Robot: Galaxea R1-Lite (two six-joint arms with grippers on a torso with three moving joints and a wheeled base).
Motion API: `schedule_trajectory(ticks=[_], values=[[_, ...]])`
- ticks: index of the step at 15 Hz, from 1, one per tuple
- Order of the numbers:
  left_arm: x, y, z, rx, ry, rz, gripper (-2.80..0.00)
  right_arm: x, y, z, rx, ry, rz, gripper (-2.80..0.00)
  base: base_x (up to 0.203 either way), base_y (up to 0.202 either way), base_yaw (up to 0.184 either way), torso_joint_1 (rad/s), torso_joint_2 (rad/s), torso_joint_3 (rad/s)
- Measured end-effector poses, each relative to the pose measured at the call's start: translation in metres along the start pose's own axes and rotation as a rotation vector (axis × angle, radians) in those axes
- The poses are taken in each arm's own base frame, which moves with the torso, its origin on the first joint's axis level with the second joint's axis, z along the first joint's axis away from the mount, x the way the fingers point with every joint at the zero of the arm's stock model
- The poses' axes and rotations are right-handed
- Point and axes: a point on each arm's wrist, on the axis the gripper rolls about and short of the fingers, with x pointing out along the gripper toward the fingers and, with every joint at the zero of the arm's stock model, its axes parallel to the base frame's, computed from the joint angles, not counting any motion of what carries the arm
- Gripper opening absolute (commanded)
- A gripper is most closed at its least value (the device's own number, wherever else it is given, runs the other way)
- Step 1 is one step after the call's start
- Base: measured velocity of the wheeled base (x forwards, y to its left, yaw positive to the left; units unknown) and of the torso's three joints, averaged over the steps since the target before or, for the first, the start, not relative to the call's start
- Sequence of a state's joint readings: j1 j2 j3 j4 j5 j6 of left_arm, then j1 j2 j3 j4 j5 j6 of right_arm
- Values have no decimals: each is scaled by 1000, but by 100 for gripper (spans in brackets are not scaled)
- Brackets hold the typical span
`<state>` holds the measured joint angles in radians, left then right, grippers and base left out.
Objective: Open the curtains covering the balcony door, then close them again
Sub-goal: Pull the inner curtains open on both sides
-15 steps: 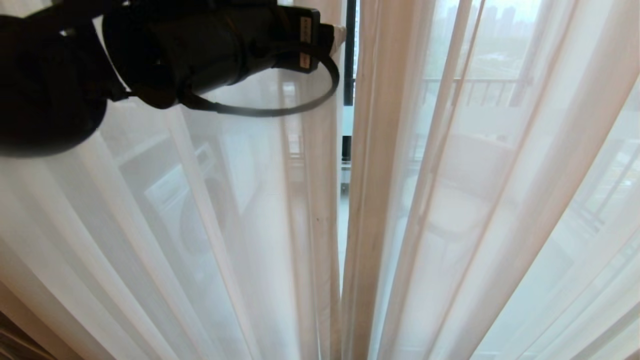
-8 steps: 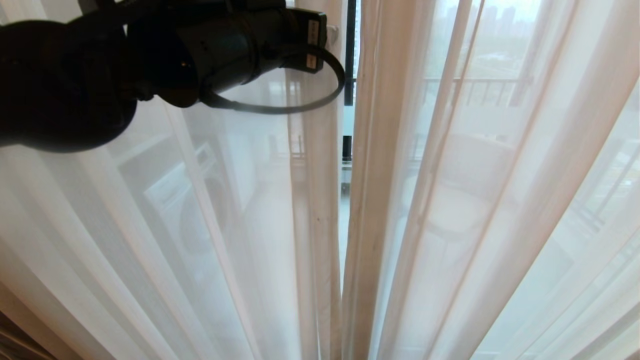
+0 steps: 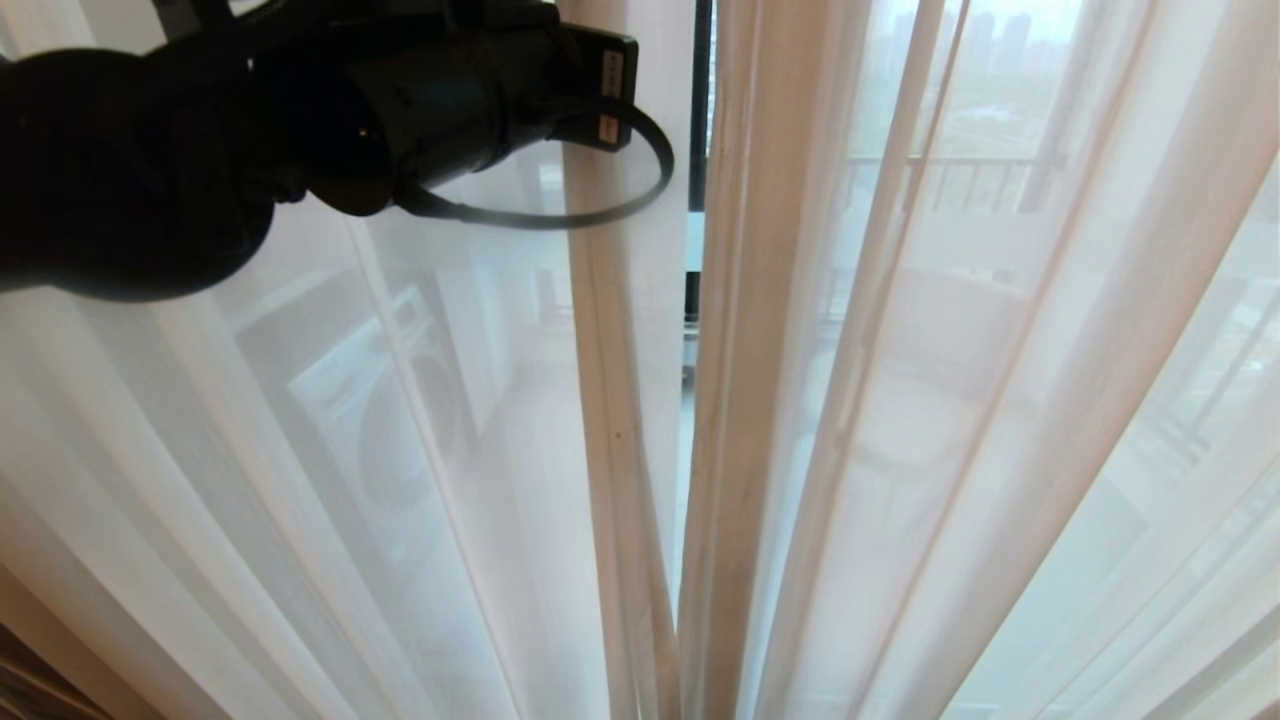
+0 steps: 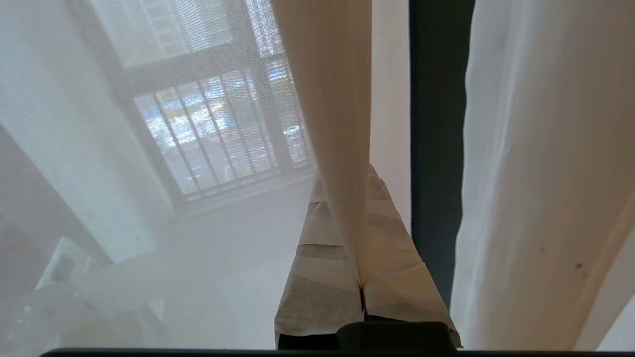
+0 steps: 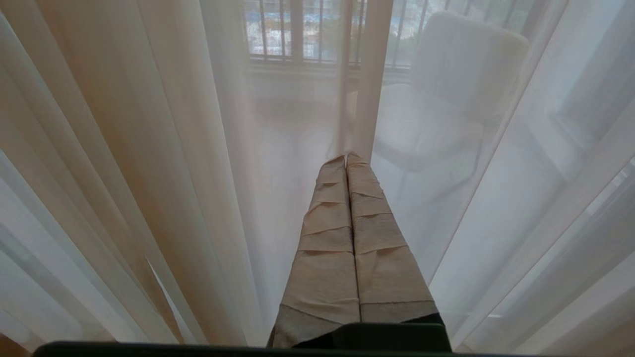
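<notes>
Cream sheer curtains (image 3: pixel 900 400) hang pleated across the whole head view, split by a narrow gap where the black frame of the balcony door (image 3: pixel 701 100) shows. The left end effector (image 4: pixel 358 218), high beside that gap, is clenched on the inner edge fold of the left panel (image 4: pixel 327 99), its taped fingers (image 4: pixel 317 292) pinching the fabric. The right end effector (image 5: pixel 346 163) is closed on nothing, tips near the sheer. Behind the cloth a railing (image 3: pixel 950 180), a pale chair (image 5: pixel 446 99) and a washing machine (image 3: pixel 360 400) show dimly.
</notes>
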<state>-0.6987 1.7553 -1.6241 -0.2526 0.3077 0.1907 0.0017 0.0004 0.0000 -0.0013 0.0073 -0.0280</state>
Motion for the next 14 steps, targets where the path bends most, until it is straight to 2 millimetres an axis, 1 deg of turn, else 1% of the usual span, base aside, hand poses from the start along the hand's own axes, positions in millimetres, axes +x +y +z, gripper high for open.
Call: schedule_trajectory(ticks=[4,7,14], values=[[-3,18,0,21,4,50,-280,0,0,0,0,0,0,-280,0,0,0,0,0,0],[-12,37,-3,30,20,96,-280,0,0,0,-1,0,0,-280,0,0,0,0,0,0],[-41,94,-6,49,48,274,-280,0,0,0,0,0,0,-280,0,0,0,0,0,0]])
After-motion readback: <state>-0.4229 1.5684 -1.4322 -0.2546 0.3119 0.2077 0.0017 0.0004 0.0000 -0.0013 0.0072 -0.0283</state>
